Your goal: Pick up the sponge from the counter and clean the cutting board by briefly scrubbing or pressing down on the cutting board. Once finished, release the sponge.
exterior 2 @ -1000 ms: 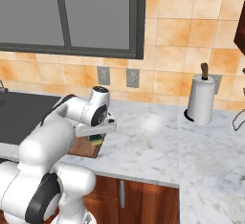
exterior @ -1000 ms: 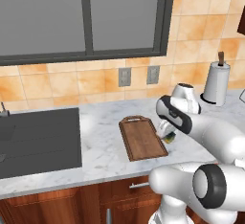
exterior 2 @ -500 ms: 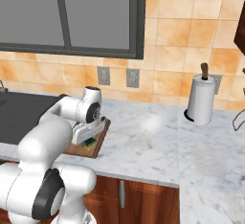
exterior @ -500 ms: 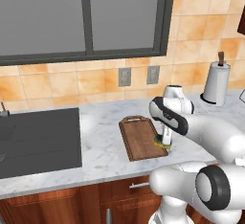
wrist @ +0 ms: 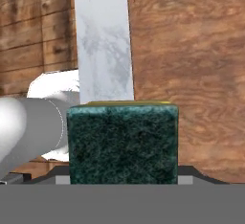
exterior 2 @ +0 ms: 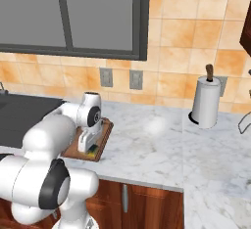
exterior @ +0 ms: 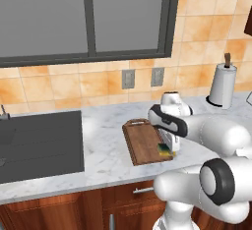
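Now sponge (wrist: 122,141) green face toward camera, over cutting board (wrist: 191,65).

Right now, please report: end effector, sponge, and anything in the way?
End effector shut on sponge. Sponge at the near right corner of cutting board; contact cannot be told. Nothing in the way on the board.

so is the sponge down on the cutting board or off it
Cannot tell about contact. The sponge is in the gripper over the near right corner of the cutting board, low, but touching isn't clear.
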Controlling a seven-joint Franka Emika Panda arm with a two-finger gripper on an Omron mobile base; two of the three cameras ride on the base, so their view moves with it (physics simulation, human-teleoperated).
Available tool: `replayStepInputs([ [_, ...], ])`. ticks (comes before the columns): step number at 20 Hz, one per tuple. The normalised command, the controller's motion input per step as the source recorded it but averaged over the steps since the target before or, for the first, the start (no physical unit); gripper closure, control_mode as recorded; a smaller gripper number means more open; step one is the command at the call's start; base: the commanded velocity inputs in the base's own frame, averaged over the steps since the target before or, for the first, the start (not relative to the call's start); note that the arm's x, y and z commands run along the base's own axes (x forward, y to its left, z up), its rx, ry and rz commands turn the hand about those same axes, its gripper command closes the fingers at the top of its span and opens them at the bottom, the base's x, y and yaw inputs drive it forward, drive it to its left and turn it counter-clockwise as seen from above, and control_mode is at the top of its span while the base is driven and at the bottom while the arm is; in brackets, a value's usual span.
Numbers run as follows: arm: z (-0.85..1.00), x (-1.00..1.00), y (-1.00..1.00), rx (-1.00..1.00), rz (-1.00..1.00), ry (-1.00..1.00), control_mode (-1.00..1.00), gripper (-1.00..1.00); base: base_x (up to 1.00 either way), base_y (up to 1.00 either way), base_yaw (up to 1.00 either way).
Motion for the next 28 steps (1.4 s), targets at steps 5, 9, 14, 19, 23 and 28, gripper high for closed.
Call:
replayStepInputs([
  [5,-0.25,-0.02,0.09,0.00,0.06,0.00,-1.00,1.00,0.00,0.00,0.00],
  [9,-0.08,0.00,0.09,0.00,0.00,0.00,-1.00,1.00,0.00,0.00,0.00],
  [14,-0.12,0.02,0.08,-0.01,0.00,0.00,-1.00,1.00,0.00,0.00,0.00],
  [19,-0.18,0.07,0.04,-0.03,0.00,0.00,-1.00,1.00,0.00,0.00,0.00],
  [23,-0.17,0.13,0.00,-0.04,0.00,0.00,-1.00,1.00,0.00,0.00,0.00],
  [28,-0.13,0.16,0.00,-0.04,0.00,0.00,-1.00,1.00,0.00,0.00,0.00],
])
